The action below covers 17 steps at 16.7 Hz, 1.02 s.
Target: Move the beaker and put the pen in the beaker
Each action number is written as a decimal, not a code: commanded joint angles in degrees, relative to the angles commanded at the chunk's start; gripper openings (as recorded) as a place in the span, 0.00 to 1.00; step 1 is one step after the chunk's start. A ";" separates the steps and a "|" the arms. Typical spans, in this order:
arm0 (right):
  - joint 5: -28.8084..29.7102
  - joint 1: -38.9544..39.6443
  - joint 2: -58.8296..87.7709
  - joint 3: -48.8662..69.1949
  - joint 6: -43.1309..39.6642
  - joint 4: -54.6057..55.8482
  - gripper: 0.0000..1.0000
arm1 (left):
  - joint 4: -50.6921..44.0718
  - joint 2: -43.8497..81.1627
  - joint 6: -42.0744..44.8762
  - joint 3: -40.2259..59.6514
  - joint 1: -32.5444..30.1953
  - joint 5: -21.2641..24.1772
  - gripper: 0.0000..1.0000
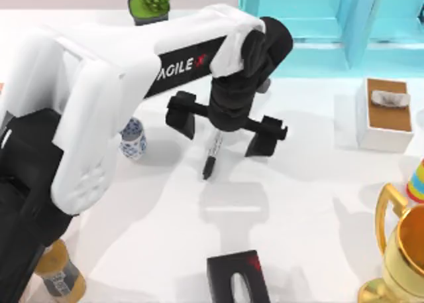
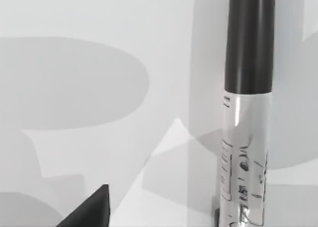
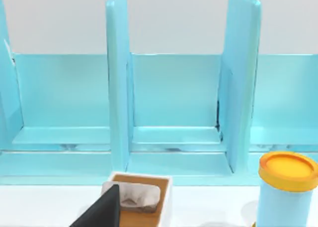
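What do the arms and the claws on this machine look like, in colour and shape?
The left arm has bulky, rounded white shells over black parts, with a black panel lettered AGILE in white plus a red mark. Its wrist is black and rounded, and the left gripper is a black crossbar ending in two blocky black fingers. The right gripper shows only as a black fingertip.

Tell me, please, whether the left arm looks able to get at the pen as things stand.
Probably yes: the left gripper hangs open right over the pen, which lies flat on the table with nothing beside it; the beaker stands well clear.
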 joint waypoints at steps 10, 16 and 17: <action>0.00 0.00 0.00 0.00 0.00 0.00 1.00 | 0.00 0.00 0.00 0.00 0.00 0.00 0.40; 0.00 0.00 0.00 0.00 0.00 0.00 1.00 | 0.00 0.00 0.00 0.00 0.00 0.00 0.00; 0.00 0.00 0.00 0.00 0.00 0.00 1.00 | 0.00 0.00 0.00 0.00 0.00 0.00 0.00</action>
